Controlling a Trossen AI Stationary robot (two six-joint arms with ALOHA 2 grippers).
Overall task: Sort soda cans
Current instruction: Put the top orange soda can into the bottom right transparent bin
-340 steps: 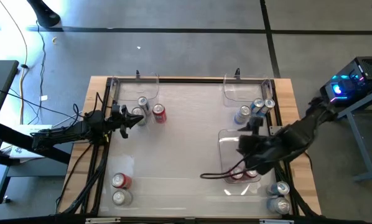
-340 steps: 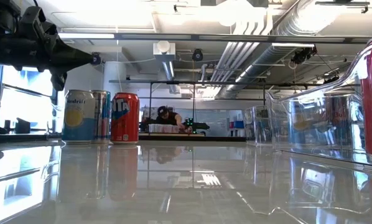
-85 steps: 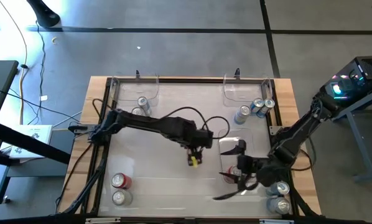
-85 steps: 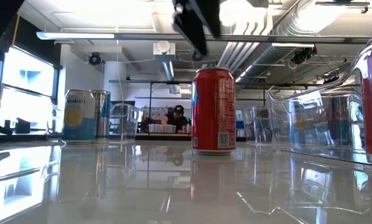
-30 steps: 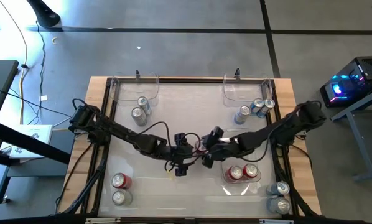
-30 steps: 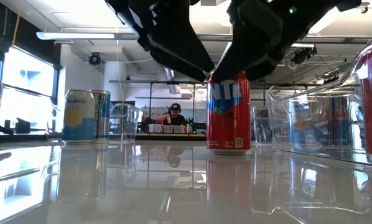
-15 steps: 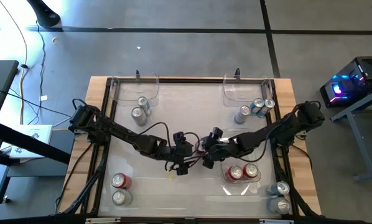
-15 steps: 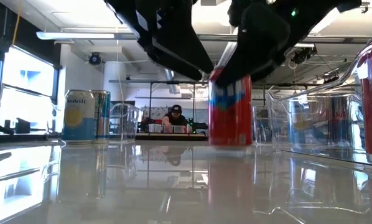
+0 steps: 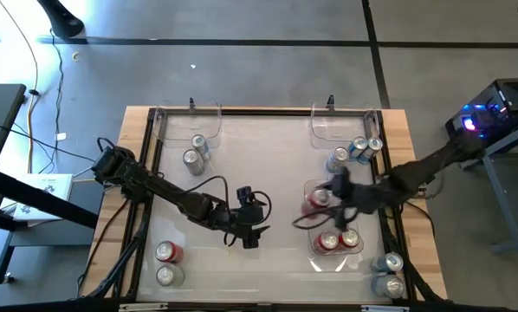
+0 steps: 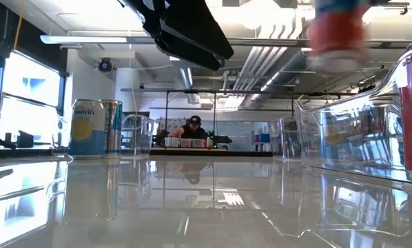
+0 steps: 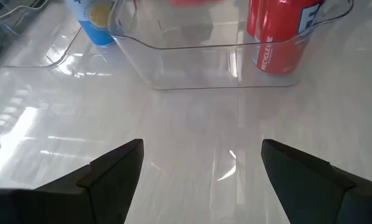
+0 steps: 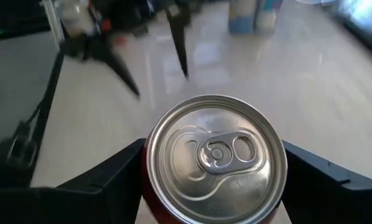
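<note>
High view gives me the relation I care about: my right gripper (image 9: 321,201) holds a red can (image 9: 318,200) aloft at the near-centre edge of the clear bin (image 9: 359,252) on the right side of the table (image 9: 268,156), and two red cans (image 9: 338,239) already stand in that bin just toward the front edge from it. From the right wrist view the can (image 12: 214,155) sits upright between my fingers (image 12: 96,183), silver top facing the camera, its long axis vertical, clamped by the sides. In the low view it hangs blurred, well clear of the table top. So the drop spot lies just beside and below the can; I judge a short carry over the bin wall and a straight lowering is what comes next, keeping clear of the two cans inside. My left gripper (image 9: 248,227) waits mid-table with jaws spread and nothing in them; its wrist view looks at the bin wall (image 11: 192,62)
</note>
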